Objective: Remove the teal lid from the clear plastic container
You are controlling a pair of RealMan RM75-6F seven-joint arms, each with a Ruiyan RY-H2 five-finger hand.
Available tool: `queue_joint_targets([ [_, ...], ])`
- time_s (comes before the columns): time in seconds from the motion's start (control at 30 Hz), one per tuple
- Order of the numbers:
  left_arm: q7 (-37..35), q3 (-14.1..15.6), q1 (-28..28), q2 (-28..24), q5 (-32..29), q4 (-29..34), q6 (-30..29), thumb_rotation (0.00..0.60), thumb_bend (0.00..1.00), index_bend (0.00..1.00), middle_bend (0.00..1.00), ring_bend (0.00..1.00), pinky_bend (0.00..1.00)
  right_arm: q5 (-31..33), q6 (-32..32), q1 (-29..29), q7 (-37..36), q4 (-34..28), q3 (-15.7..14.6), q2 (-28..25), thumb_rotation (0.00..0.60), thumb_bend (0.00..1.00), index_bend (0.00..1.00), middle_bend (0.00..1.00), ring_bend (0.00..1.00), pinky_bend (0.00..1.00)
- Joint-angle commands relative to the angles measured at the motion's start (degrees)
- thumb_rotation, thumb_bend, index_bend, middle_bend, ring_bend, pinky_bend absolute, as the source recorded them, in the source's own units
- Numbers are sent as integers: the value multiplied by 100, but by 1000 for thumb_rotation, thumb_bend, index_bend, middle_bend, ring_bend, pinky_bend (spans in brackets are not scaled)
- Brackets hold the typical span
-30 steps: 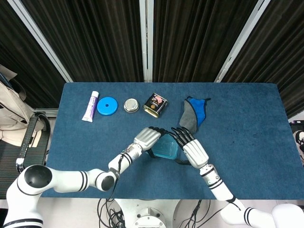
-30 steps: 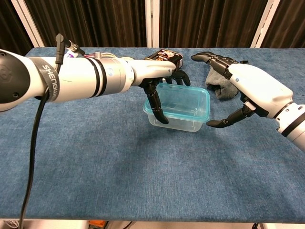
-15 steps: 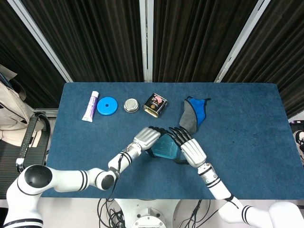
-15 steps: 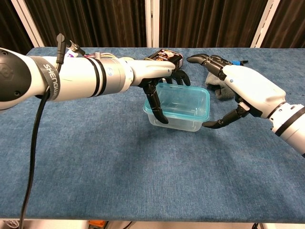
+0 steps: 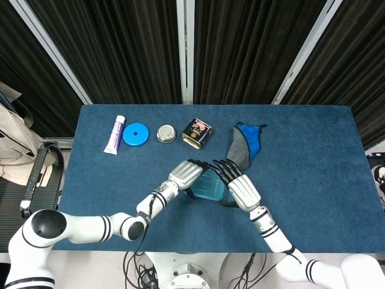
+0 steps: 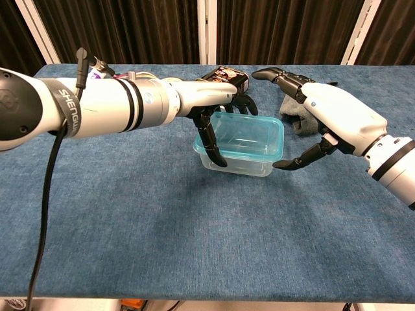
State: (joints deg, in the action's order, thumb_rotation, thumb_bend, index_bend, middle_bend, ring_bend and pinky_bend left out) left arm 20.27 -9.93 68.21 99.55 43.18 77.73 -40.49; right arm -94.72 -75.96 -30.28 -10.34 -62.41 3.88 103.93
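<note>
The clear plastic container (image 6: 238, 157) with its teal lid (image 6: 243, 135) stands mid-table, also seen in the head view as the container (image 5: 209, 186). My left hand (image 6: 209, 97) grips its left end, thumb down the front wall and fingers (image 6: 246, 105) curled over the far rim. My right hand (image 6: 334, 115) hovers at the right end with fingers spread, holding nothing. Its thumb tip lies close to the front right corner, and I cannot tell if it touches. In the head view the left hand (image 5: 185, 173) and right hand (image 5: 236, 188) flank the container and hide much of it.
Along the far side lie a purple-white tube (image 5: 114, 134), a blue round lid (image 5: 136, 134), a small metal tin (image 5: 166, 133), a dark printed tin (image 5: 197, 132) and a grey-blue cloth (image 5: 246, 144). The cloth (image 6: 297, 120) sits just behind my right hand.
My right hand has moved left, closer to the container's right end, its thumb nearing the front corner. The left hand keeps its grip; the container shifted slightly left.
</note>
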Motion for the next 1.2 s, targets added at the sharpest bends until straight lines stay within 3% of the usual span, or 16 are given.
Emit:
queue_joint_targets([
  [0.03,1,-2,-2,1,1,3,1,600,22,262,258,181,278,0,-19,-9,5,-14,4,-6,600,0,0,0,0,0],
  [0.7,46,-2,-3,3,52,41,-7,600,22,252,254,181,275,-19,-175,-19,-67,-109,-25,-46,600,32,0,0,0,0],
  [0.87,-38,-44,-28,-38,119,122,3,600,23,177,212,137,226,-53,-261,-33,-150,3,-16,0,600,125,0,0,0,0],
  [1.2,-275,-114,-109,-53,328,160,-7,600,23,50,117,48,155,-85,-334,-49,-211,140,-32,33,600,159,36,16,0,0],
])
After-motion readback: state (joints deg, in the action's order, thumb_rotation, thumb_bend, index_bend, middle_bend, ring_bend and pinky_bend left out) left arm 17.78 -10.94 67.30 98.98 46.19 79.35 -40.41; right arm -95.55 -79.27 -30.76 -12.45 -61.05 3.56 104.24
